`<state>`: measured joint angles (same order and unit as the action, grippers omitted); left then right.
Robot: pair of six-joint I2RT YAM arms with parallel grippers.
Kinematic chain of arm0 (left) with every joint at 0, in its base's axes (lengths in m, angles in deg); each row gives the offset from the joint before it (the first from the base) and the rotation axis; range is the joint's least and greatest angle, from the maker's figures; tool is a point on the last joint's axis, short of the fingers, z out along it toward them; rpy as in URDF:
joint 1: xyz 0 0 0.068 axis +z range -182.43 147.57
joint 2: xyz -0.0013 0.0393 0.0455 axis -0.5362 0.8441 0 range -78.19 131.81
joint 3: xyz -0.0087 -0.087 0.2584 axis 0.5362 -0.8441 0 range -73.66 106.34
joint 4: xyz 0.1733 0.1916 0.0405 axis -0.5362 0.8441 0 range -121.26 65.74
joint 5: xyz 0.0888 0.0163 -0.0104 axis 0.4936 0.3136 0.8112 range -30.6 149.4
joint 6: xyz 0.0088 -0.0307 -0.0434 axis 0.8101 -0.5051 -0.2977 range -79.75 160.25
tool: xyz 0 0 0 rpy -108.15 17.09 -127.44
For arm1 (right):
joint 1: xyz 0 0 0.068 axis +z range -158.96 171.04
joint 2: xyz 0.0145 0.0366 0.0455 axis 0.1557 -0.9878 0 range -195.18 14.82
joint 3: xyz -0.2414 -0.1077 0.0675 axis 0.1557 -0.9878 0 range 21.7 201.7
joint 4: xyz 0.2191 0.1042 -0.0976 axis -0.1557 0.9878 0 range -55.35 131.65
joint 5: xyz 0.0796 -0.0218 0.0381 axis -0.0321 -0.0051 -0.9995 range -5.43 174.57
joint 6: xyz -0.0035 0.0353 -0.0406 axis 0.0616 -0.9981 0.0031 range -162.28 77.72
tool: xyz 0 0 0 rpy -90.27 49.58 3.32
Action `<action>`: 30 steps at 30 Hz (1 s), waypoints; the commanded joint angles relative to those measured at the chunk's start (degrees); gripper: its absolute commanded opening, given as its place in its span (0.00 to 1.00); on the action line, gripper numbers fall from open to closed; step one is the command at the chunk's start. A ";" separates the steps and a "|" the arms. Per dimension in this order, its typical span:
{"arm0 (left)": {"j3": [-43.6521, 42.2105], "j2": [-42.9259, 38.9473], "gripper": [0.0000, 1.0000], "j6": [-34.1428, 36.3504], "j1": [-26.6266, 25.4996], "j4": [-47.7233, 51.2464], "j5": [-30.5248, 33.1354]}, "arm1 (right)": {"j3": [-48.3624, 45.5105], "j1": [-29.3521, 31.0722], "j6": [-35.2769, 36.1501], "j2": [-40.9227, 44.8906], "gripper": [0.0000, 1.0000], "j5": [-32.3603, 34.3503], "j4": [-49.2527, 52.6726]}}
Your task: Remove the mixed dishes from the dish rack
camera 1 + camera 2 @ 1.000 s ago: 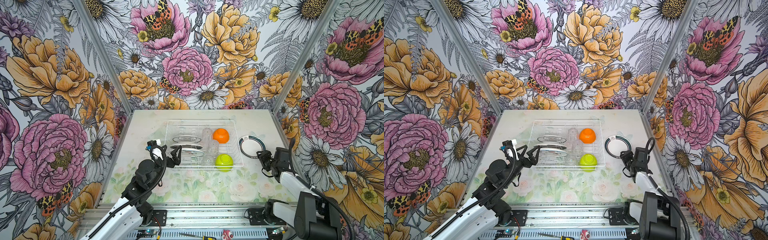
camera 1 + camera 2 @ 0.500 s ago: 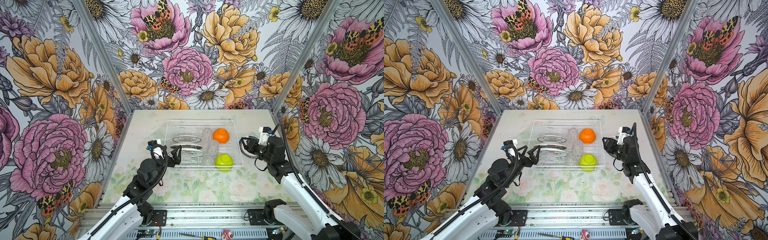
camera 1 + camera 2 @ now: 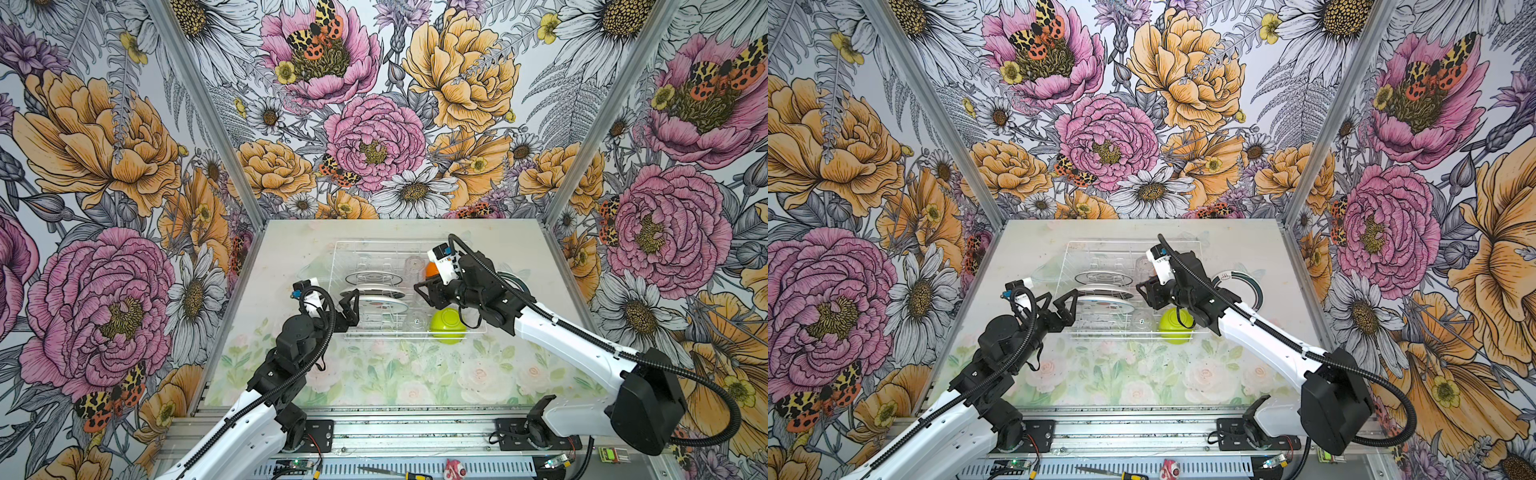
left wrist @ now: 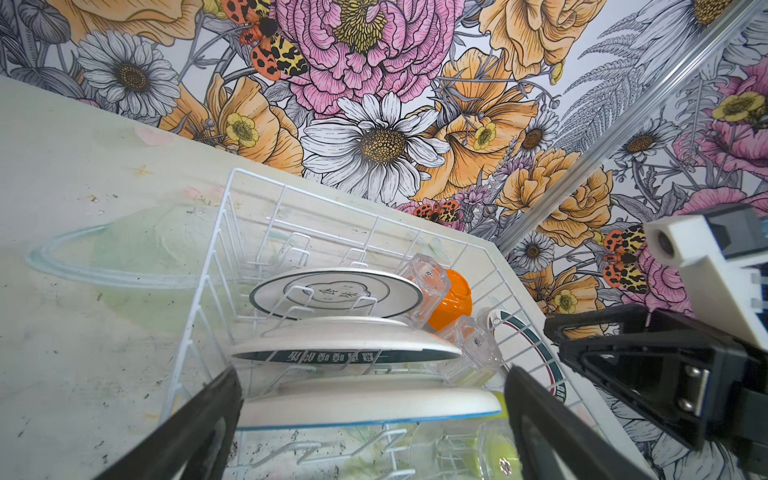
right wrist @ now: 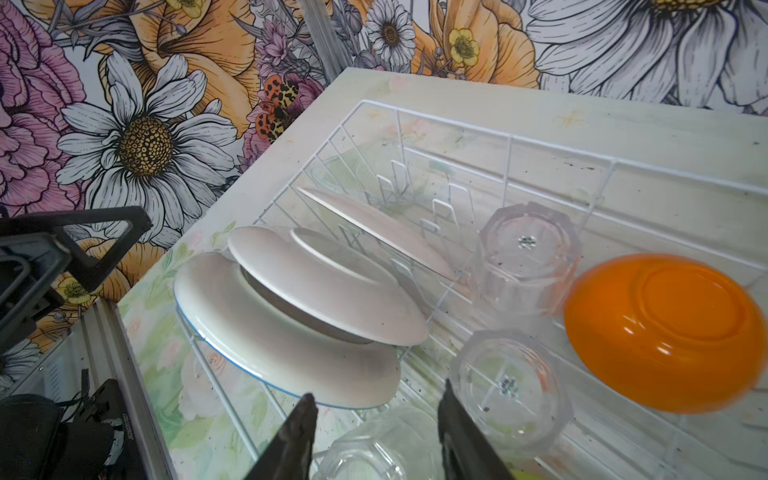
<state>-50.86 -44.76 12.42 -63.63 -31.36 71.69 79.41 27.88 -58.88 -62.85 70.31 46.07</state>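
Dish rack (image 3: 374,242) sits mid-table in both top views. Left gripper (image 3: 351,307) is at its left end, jaws wide apart. Right gripper (image 3: 419,291) hovers over the rack.
Left wrist: blue-rimmed plate (image 4: 370,403) just ahead of the spread fingers.
Right wrist: jaws part-open and empty, clear cup (image 5: 509,386) beside them, orange bowl (image 5: 665,332) beyond.

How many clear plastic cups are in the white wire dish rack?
3, in a row inside the white wire dish rack: the far clear plastic cup beside the orange bowl, the middle cup, the near cup beside the lime-green bowl. None seems hidden.
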 commanded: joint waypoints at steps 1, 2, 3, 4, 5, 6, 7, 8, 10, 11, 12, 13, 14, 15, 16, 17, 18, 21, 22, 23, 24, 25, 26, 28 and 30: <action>-0.04 -1.29 0.99 -1.45 0.60 0.80 1.46 | 4.32 2.05 2.92 -2.10 0.49 -0.55 -0.04; -0.05 -1.58 0.99 -1.68 0.61 0.72 1.42 | 5.16 2.92 3.09 -2.96 0.49 -0.68 -0.07; -0.11 -1.78 0.99 -1.98 0.61 0.65 1.26 | 5.70 3.67 3.36 -3.60 0.49 -0.68 -0.01; -0.21 -2.02 0.99 -2.28 0.62 0.61 1.23 | 6.27 4.43 3.59 -4.34 0.49 -0.53 0.00; -0.30 -2.14 0.99 -2.36 0.62 0.57 1.16 | 6.73 5.16 3.78 -5.00 0.49 -0.22 0.02; -0.31 -2.22 0.99 -2.56 0.69 0.62 1.15 | 7.09 5.70 4.07 -5.56 0.49 -0.08 0.09; -0.31 -2.23 0.99 -2.58 0.68 0.63 1.15 | 7.39 6.31 4.26 -6.06 0.49 0.29 0.06; -0.31 -2.23 0.99 -2.66 0.70 0.61 1.18 | 7.79 6.94 4.53 -6.79 0.49 0.90 0.16; -0.22 -2.15 0.99 -2.75 0.79 0.61 1.26 | 8.41 8.02 5.31 -7.89 0.49 1.29 0.14; -0.13 -2.08 0.99 -2.83 0.87 0.47 1.32 | 8.70 8.30 5.55 -8.46 0.49 1.37 0.25; 0.03 -1.98 0.99 -2.98 1.03 0.37 1.29 | 8.90 8.27 5.72 -8.93 0.49 1.42 0.24; 0.41 -1.81 0.99 -3.19 1.38 0.56 1.18 | 9.29 8.27 5.87 -9.45 0.49 1.39 0.42; 0.94 -1.71 0.99 -3.30 1.81 1.06 0.84 | 9.56 10.04 6.16 -10.08 0.49 1.43 0.59; 1.37 -1.66 0.99 -3.42 2.26 1.43 0.55 | 9.92 10.37 6.51 -10.58 0.49 1.64 0.75; 1.69 -1.62 0.99 -3.44 2.67 1.67 0.30 | 10.19 10.87 6.87 -11.07 0.49 2.23 1.03; 1.88 -1.61 0.99 -3.62 3.08 1.67 0.27 | 10.52 11.29 7.38 -11.58 0.49 3.15 1.39; 2.06 -1.57 0.99 -3.75 3.45 1.57 0.35 | 10.88 11.69 7.92 -12.09 0.49 4.03 1.69; 2.87 -0.99 0.99 -4.88 5.01 0.93 0.76 | 11.76 12.67 9.46 -13.67 0.48 7.28 3.45; 3.31 -0.55 0.99 -5.29 5.75 0.28 0.39 | 11.97 12.81 9.87 -14.09 0.48 8.22 3.82; 3.99 0.11 0.99 -5.79 6.40 -0.35 0.11 | 11.98 13.07 9.99 -14.35 0.48 9.40 3.95; 4.41 0.67 0.99 -6.22 6.87 -1.17 0.10 | 11.90 13.14 10.08 -14.51 0.47 10.19 3.96; 4.52 1.29 0.99 -6.44 7.19 -2.93 -1.79 | 11.90 13.27 10.05 -14.75 0.47 10.77 4.01; 4.45 1.91 0.99 -6.35 7.32 -5.26 -2.30 | 11.89 13.30 10.26 -14.85 0.46 11.00 3.96; 4.96 3.55 0.99 -5.51 7.38 -8.21 -2.98 | 11.82 13.44 10.70 -15.01 0.44 11.25 3.96; 7.38 5.20 0.99 -4.19 7.47 -6.93 -3.68 | 11.64 13.75 11.11 -14.98 0.44 12.64 3.96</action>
<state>-46.83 -40.92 7.21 -56.55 -35.12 70.49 89.49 41.13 -49.00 -76.78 79.71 48.84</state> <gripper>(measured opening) 0.986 0.444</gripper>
